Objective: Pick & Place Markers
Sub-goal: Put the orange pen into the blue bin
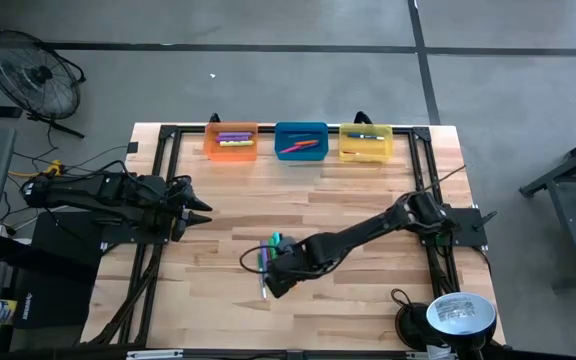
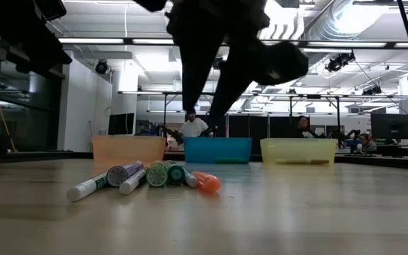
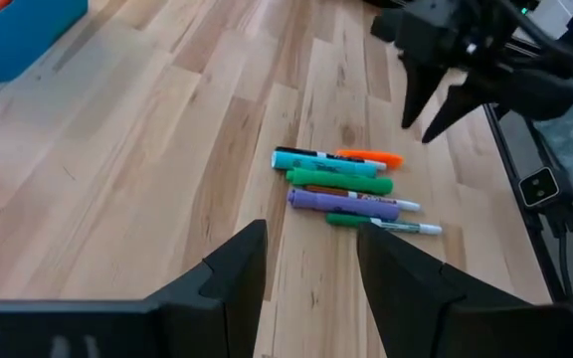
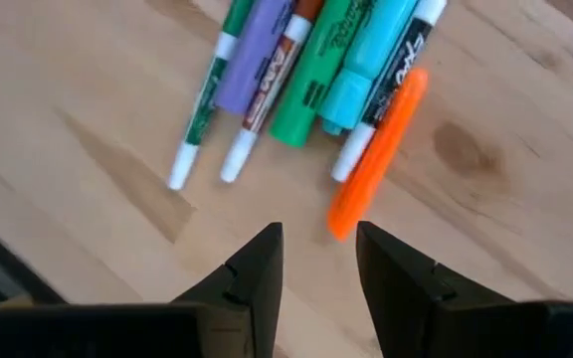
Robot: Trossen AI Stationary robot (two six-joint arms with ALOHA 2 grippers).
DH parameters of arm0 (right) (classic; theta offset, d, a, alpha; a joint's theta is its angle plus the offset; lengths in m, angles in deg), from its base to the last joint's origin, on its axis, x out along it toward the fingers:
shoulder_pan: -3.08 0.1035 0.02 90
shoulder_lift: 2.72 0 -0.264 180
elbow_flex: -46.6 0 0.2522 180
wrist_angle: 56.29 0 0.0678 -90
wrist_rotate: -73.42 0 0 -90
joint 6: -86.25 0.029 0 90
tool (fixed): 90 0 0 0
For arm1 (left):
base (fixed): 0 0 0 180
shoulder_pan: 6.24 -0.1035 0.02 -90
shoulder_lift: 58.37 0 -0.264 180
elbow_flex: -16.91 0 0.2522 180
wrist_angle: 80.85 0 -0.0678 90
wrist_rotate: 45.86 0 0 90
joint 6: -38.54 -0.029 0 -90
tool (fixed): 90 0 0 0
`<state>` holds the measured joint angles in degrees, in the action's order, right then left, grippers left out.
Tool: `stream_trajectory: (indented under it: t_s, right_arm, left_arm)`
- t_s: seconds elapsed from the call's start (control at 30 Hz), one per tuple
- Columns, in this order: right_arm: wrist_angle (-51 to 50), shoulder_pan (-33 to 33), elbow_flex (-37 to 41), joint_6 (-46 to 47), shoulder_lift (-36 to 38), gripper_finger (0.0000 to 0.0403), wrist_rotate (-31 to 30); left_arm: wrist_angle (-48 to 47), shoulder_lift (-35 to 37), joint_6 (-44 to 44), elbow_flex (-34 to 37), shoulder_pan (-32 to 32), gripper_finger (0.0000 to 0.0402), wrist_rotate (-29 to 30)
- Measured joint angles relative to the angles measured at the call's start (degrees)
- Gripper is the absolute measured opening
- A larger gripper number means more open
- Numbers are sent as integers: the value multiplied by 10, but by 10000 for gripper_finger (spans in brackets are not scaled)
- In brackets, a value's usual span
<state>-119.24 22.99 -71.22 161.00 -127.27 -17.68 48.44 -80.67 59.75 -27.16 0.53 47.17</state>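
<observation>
Near the front of the table (image 1: 368, 270), the right gripper (image 4: 318, 261) hangs just above a small heap of markers (image 1: 268, 262), its jaws parted with nothing between them. Directly ahead of the fingertips lies an orange marker (image 4: 378, 154), its long axis running almost straight away from the gap, so the jaws look roughly aligned to straddle its near end. Beside it, touching in a loose row, lie green, purple, teal and white-capped markers. Farther off, the left gripper (image 1: 200, 210) waits at the table's left side, jaws open and empty, pointing toward the same heap but well apart from it. Along the far edge stand orange (image 1: 231, 142), blue (image 1: 301, 141) and yellow bins (image 1: 366, 143), each already holding markers.
</observation>
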Motion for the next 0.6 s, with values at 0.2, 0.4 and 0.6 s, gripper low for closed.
stream_trajectory:
  t_s: [0.2, 0.4, 0.6]
  right_arm:
    - [95, 1, 64, 23, 0, 132, 33]
    - [110, 1, 69, 26, 0, 178, 67]
    - [160, 1, 21, -7, 0, 193, 69]
  left_arm:
    - [0, 0, 0, 0, 0, 156, -1]
    - [0, 0, 0, 0, 0, 156, -10]
    - [0, 0, 0, 0, 0, 156, -12]
